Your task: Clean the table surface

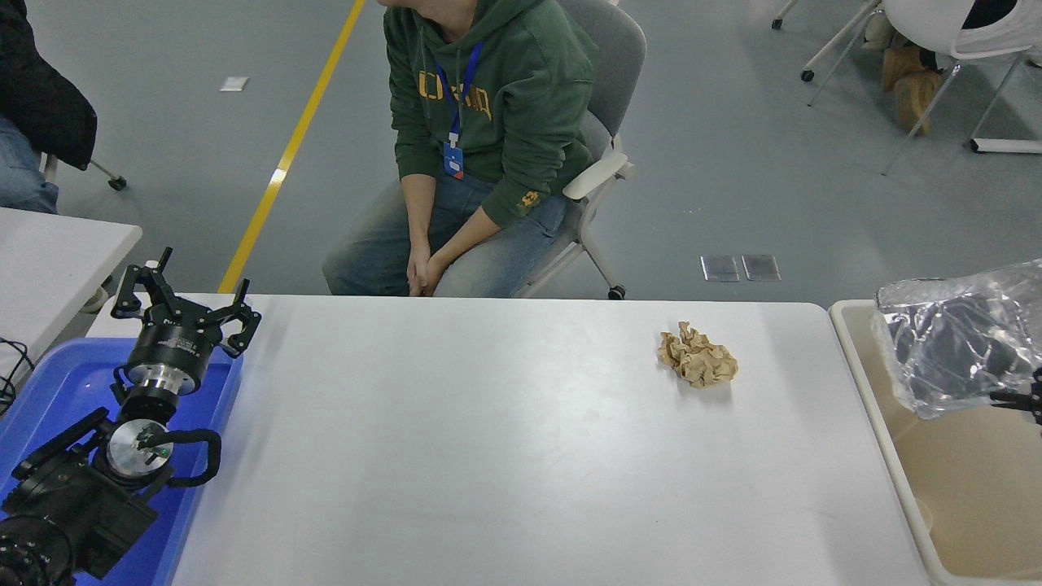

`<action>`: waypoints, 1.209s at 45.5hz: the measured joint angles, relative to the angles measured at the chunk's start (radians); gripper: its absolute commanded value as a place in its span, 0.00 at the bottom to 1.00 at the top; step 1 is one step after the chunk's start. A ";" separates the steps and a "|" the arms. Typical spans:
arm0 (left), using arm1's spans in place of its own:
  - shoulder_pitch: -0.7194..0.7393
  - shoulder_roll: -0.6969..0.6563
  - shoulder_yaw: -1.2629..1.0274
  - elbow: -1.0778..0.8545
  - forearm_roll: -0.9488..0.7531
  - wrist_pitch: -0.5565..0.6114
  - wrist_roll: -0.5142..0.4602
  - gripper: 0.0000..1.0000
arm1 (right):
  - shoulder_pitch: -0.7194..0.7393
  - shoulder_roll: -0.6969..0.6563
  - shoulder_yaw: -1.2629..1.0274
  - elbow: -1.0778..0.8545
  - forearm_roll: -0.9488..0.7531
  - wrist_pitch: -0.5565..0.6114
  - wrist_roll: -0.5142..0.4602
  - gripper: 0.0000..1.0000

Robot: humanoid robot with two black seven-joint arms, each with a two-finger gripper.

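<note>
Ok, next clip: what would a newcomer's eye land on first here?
Probably the shiny silver foil bag hanging in the air above the beige bin at the right edge, held up by the right gripper, which is barely in view. Next, the crumpled brown paper wad lying alone on the white table surface, right of centre. The left gripper sits parked over the blue tray.

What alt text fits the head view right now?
The right gripper, barely in frame at the right edge, holds a silver foil bag above the beige bin. A crumpled brown paper ball remains on the white table surface. The left gripper sits parked, open, over a blue tray; a person in a green hoodie sits beyond.
</note>
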 measured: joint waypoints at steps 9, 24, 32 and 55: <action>0.000 0.000 0.000 0.000 0.000 0.000 0.000 1.00 | 0.011 0.097 -0.003 -0.177 -0.018 0.006 -0.010 0.00; 0.000 0.000 0.000 0.000 0.000 0.000 0.000 1.00 | 0.060 0.248 -0.014 -0.429 -0.072 0.009 -0.019 0.00; 0.000 0.000 0.000 0.000 0.000 0.000 0.000 1.00 | 0.078 0.324 -0.018 -0.548 -0.110 0.013 -0.019 0.00; 0.000 0.000 0.000 0.000 0.000 0.000 0.000 1.00 | 0.155 0.545 -0.103 -0.920 -0.182 0.012 0.004 0.00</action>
